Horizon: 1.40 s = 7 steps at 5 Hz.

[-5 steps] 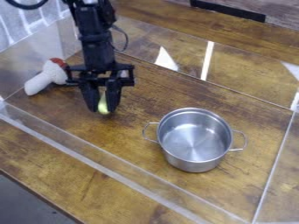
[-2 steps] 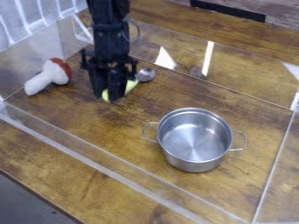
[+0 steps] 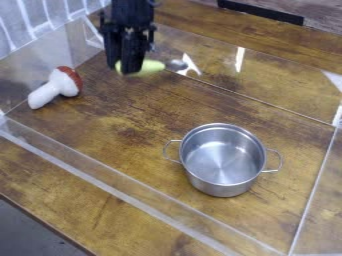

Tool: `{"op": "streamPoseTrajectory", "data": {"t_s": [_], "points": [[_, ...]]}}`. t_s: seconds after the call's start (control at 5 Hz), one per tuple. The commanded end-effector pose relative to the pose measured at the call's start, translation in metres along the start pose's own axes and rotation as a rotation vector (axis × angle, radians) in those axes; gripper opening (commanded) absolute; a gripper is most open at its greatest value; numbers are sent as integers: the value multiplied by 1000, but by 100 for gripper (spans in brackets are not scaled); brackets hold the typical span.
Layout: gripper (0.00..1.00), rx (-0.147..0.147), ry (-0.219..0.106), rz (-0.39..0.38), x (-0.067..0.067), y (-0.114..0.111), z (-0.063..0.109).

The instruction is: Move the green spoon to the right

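Black jaws clamped on yellow-green-handled, silver-bowled spoon (image 3: 158,66) above far-left wooden desk (image 3: 120,130), steel pot (image 3: 223,157) near right

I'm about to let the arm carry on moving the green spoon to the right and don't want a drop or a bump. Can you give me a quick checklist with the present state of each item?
1. Green spoon gripped: ok. The gripper has its jaws closed on the yellow-green handle, with the silver bowl sticking out to the right.
2. Spoon off the table: ok, it appears lifted clear.
3. Grip secure: cannot tell, the contact is too small to judge.
4. Path to the right: ok. The wood there looks bare; the steel pot sits nearer the camera.
5. Toy mushroom out of the way: ok, it lies to the left.
6. Clear side wall on the right: cannot tell how much room remains.
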<state>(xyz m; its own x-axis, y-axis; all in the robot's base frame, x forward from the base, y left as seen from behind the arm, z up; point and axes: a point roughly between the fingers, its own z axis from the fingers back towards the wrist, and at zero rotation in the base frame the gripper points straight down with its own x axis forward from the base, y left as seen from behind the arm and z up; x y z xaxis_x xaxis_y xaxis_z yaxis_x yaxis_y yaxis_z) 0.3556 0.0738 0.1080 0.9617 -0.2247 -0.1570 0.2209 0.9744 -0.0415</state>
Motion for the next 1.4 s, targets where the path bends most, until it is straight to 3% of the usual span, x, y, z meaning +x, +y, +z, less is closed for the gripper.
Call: {"op": "streamPoseTrajectory", "data": {"t_s": [0.0,0.2,0.8,1.2], "points": [[0,35,-39,-11,6,7,11],[0,36,-30,-17,13,2,5],[0,54,-8,-212,46,7,-8],[0,58,-11,-265,57,19,-7]]}}
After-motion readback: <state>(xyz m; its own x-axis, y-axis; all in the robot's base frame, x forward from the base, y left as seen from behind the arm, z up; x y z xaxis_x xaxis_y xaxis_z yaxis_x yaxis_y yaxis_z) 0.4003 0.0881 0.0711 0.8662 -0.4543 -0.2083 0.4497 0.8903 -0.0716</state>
